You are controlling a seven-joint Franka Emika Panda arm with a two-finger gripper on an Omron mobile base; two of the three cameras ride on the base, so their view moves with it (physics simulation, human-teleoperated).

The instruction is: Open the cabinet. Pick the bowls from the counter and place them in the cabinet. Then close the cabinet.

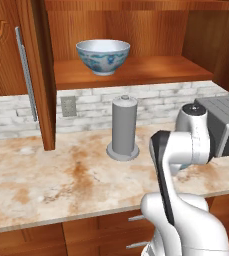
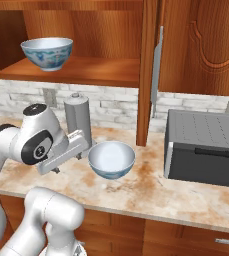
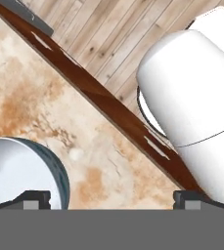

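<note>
Sitting on the counter (image 2: pixel 151 185), a glossy white-inside bowl (image 2: pixel 111 158); fingers (image 3: pixel 37 199) spread wide, holding nothing.

counter (image 2: pixel 151 192) with bowl (image 2: pixel 111 159), grey cylinder (image 2: pixel 78 120), dark appliance (image 2: pixel 204 148), shelf (image 1: pixel 151 70) with second bowl (image 1: pixel 103 56)

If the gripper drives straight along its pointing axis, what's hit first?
Likely the mottled beige stone counter, near its front edge. The open gripper points down at it; the white-and-blue bowl sits just off one fingertip. Depth unclear.

Glossy glazed bowls (image 2: pixel 111 159), reddish wooden cabinet (image 1: pixel 131 70), mottled polished stone counter (image 1: pixel 61 180), matt grey cylinder (image 1: pixel 123 127)
</note>
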